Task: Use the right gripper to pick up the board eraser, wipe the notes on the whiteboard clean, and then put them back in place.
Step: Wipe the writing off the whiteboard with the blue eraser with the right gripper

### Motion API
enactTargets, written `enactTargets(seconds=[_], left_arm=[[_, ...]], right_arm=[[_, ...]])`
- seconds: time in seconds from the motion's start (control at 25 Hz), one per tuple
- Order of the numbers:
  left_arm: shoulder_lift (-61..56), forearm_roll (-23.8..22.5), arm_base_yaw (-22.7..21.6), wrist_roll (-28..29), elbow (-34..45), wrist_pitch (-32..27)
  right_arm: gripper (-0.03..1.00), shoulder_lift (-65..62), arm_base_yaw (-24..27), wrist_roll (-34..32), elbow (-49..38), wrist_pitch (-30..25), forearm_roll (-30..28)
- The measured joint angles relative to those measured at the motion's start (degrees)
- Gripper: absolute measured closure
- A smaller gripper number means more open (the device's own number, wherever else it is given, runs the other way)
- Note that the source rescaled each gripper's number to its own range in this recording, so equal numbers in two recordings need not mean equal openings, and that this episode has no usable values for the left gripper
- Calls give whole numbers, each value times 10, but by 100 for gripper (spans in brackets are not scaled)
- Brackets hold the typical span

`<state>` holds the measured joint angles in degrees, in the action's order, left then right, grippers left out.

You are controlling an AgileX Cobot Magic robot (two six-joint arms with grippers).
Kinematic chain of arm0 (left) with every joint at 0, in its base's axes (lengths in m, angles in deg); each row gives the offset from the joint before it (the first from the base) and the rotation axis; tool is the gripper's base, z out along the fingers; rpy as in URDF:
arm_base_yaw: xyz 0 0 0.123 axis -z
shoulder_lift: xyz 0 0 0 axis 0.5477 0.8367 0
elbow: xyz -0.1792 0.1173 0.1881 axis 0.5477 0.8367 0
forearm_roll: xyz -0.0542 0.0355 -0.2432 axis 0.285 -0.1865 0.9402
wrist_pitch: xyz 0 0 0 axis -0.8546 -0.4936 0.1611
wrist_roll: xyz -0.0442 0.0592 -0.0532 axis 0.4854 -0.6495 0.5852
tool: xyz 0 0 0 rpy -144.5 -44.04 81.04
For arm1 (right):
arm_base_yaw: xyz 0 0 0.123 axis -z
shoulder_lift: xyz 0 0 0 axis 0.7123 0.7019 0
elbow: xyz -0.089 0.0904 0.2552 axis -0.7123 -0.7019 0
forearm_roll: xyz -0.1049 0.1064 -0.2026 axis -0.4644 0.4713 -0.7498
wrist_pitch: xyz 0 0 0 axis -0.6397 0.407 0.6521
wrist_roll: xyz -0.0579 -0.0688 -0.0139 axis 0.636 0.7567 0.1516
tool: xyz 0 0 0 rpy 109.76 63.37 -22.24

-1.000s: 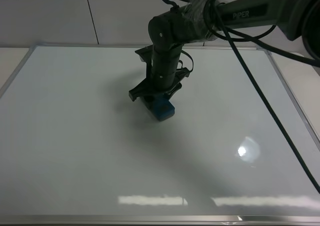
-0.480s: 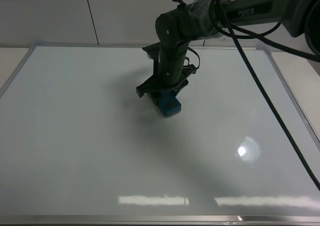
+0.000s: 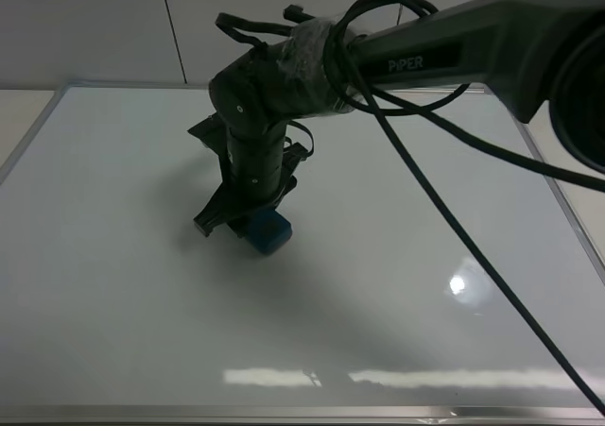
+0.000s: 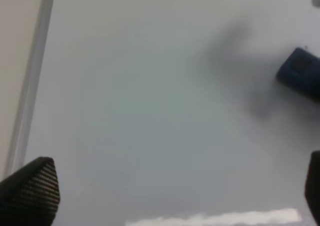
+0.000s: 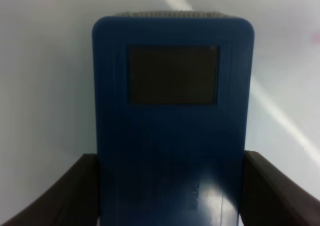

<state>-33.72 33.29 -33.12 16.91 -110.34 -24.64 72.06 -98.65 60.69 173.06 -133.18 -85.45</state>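
The whiteboard [image 3: 123, 284] fills most of the exterior high view, glossy white in a thin silver frame. My right gripper [image 3: 248, 226] is left of the board's middle, shut on the teal-blue board eraser [image 3: 272, 235], which is pressed down on the board. In the right wrist view the eraser [image 5: 172, 136] sits between the two dark fingers [image 5: 67, 196], with one grey patch showing. No red notes show in the exterior high view. My left gripper [image 4: 172, 188] hovers open over the whiteboard [image 4: 140, 110], and the eraser [image 4: 300, 76] shows at the edge of that view.
The board's metal frame [image 4: 31, 85] runs near my left gripper. The right arm and its looping black cables [image 3: 425, 190] cross over the board's right half. Ceiling light glare [image 3: 468, 284] lies at the front right. A pale wall [image 3: 85, 29] stands behind.
My right gripper has slid the eraser left and toward the front edge, after a small shift to the right half a second ago. The arm now reaches further across the board.
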Motion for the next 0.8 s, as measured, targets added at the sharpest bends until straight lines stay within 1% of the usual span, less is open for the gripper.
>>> enactTargets(seconds=[0.16, 0.4, 0.52, 0.8], left_arm=[[0, 0, 0, 0, 0, 0], [0, 0, 0, 0, 0, 0], [0, 0, 0, 0, 0, 0], [0, 0, 0, 0, 0, 0]], right_arm=[[95, 2, -25, 2, -1, 13, 5], [95, 3, -17, -9, -1, 15, 10], [95, 3, -2, -18, -1, 17, 17], [95, 3, 61, -34, -1, 27, 20]])
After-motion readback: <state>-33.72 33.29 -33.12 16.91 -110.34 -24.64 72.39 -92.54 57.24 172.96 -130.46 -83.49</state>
